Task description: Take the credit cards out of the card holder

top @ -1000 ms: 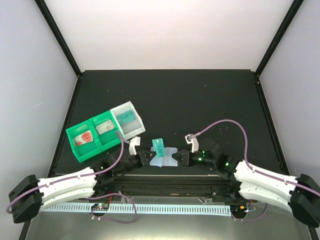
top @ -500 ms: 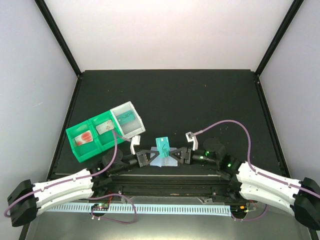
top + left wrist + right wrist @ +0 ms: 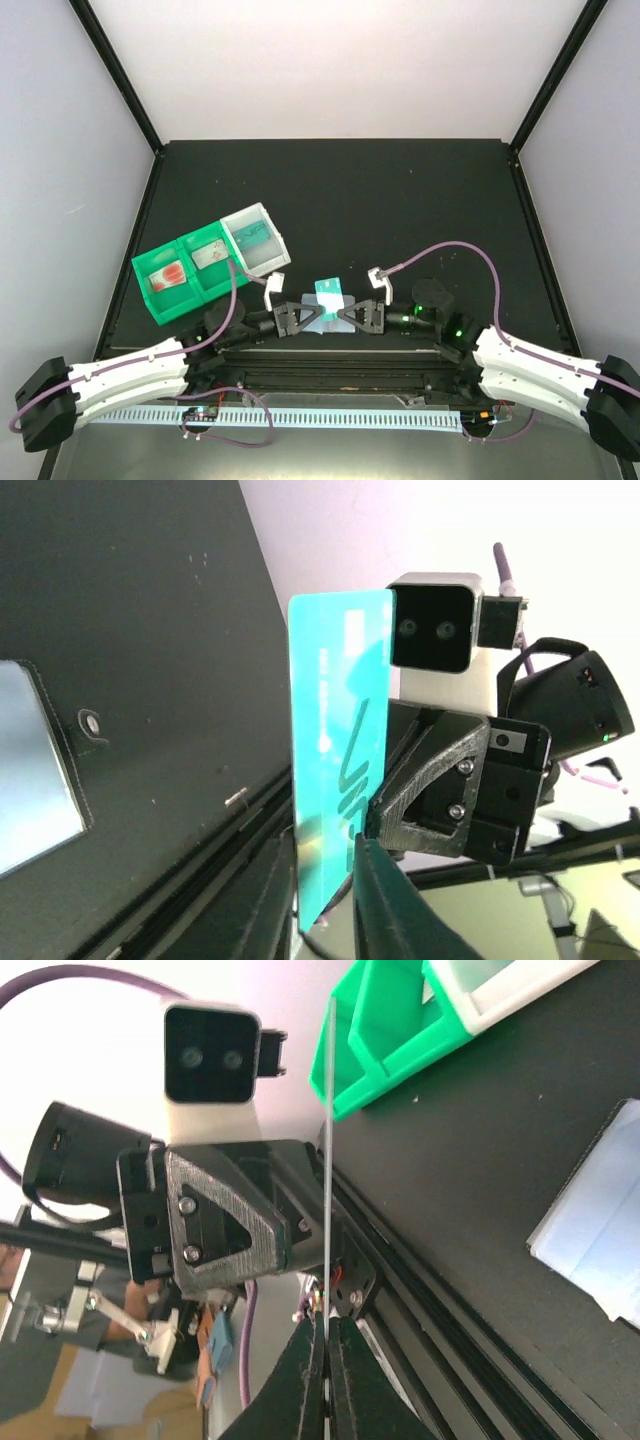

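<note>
The left arm [image 3: 130, 370] and the right arm [image 3: 530, 365] are lying low along the near edge of the counter [image 3: 400, 200]. Their forearms are reaching inward, so the two tools are facing each other nose to nose at the middle.

The right tool [image 3: 325, 1332] is pressing its dark fingers fully together on the lower edge of the teal card [image 3: 335, 730]. From that wrist the card is showing only as a thin straight line. The left tool [image 3: 308, 318] is sitting right against the same card from the other side. I cannot tell whether it is pinching the card or standing just off it.

The card is thin, stiff, glossy plastic with a pale mark. It is standing upright in the air between the tools.

The card holder [image 3: 600, 1230], a flat pale-blue sleeve with a faintly see-through look, is lying on the matte black counter just below the tools.

Farther left, a green tray [image 3: 195, 296] with two compartments is sitting at an angle. A whitish card with reddish print [image 3: 168, 277] is lying in its left compartment and a pale flat piece [image 3: 211, 256] in its right. A white bin [image 3: 279, 236] is touching the tray's far end, holding something teal-tinted that I cannot make out.
</note>
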Tool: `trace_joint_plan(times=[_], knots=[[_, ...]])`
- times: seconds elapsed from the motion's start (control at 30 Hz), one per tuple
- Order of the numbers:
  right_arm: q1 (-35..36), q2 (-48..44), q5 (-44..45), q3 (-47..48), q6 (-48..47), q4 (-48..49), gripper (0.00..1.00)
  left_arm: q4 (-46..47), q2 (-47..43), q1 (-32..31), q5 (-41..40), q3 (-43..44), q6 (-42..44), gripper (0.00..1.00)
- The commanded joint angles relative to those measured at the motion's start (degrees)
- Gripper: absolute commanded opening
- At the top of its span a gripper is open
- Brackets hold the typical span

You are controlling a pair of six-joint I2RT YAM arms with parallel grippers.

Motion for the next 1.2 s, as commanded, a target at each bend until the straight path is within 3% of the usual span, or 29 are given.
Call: trace_joint_plan(times=[0.0, 0.17, 0.4, 0.7, 1.07, 1.17], knots=[[0.3, -3.1, -6.3, 0.2, -8.0, -4.2, 0.01, -6.0, -3.8, -0.4, 3.9, 2.9, 4.1, 0.26], [0.3, -9.8, -11.0, 1.4, -15.8, -14.7, 0.01, -19.4, -10.8, -0.3, 5.7, 6.5, 10.9, 0.45], [0.3, -11.2, -20.9, 3.4, -21.4, -19.3, 0.01, -35.0, -15.9, -0.1, 11.0, 13.3, 20.1, 0.47], [0.3, -9.8, -26.4, 4.1, -22.0, -16.3, 0.01, -35.9, -11.7, 0.0, 19.7, 14.9, 23.2, 0.39], [0.3, -9.4, -28.4, 2.4, -20.3, -13.3, 0.01, -32.5, -9.8, 0.3, 21.1, 14.6, 23.4, 0.34], [0.3, -9.1, -28.7, 2.3, -20.6, -13.5, 0.01, -31.5, -9.9, 0.4, 21.0, 14.3, 23.2, 0.26]])
